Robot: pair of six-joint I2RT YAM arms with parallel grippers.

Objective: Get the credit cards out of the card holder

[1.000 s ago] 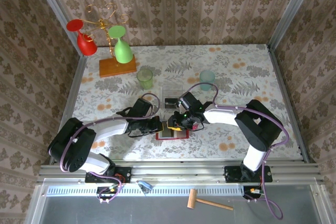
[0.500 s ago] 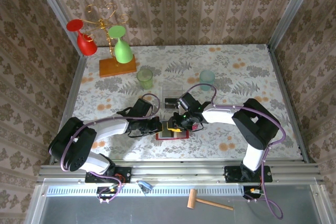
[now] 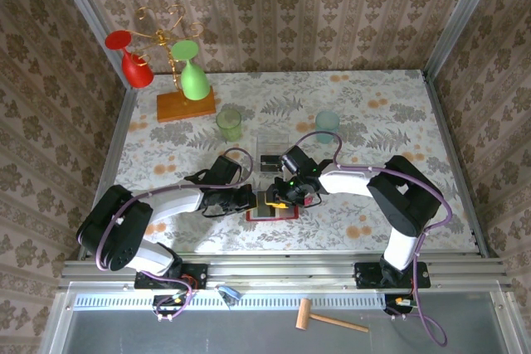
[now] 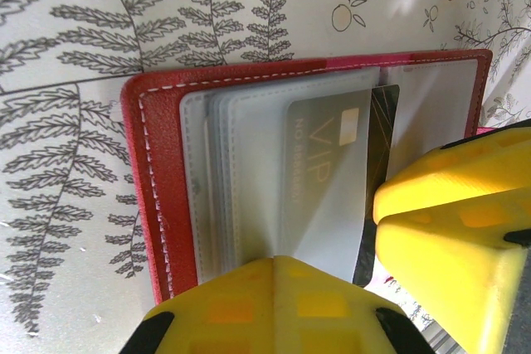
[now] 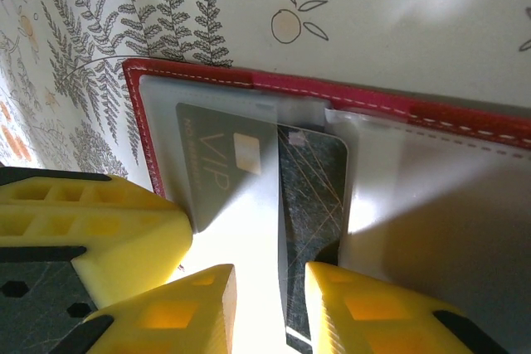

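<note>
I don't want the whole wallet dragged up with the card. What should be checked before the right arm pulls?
1. Card holder open flat on the table: ok.
2. Dark card has its edge inside the right gripper: ok.
3. Right gripper clamped on the dark card: not ok, jaws stand apart.
4. Only one card in that gap: cannot tell, glare hides it.
5. Left gripper pinning the card holder down: cannot tell; it sits at the holder's left side in the top view.

Bright even light; wrist-view glare, near blur.
</note>
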